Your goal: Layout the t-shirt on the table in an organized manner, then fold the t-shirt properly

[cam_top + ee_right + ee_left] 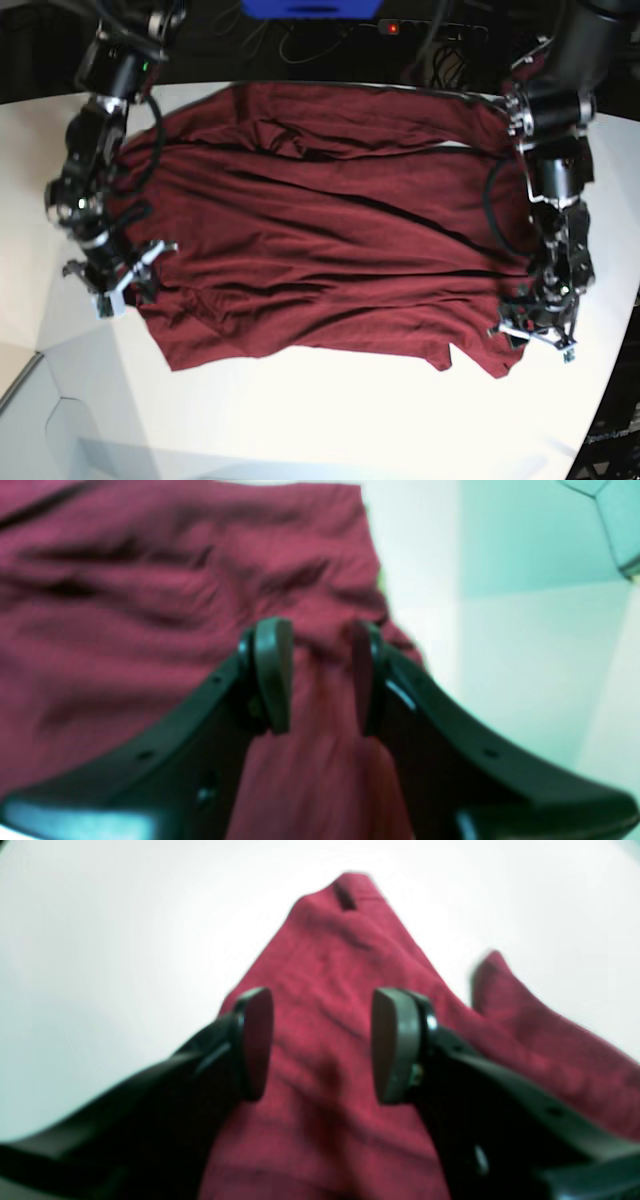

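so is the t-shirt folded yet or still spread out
Spread out, not folded. In the base view the t-shirt lies open and wrinkled across the table, a sleeve along its far edge, with no fold made.

Base view: looks down at a slant from above onto the table (320, 420), both arms in frame, far enough to take in the whole t-shirt (320, 230).
Left wrist view: close and blurred, looking out between the left gripper (322, 1045) fingers at cloth.
Right wrist view: equally close, behind the right gripper (320, 675).
Shared: all three show the t-shirt.
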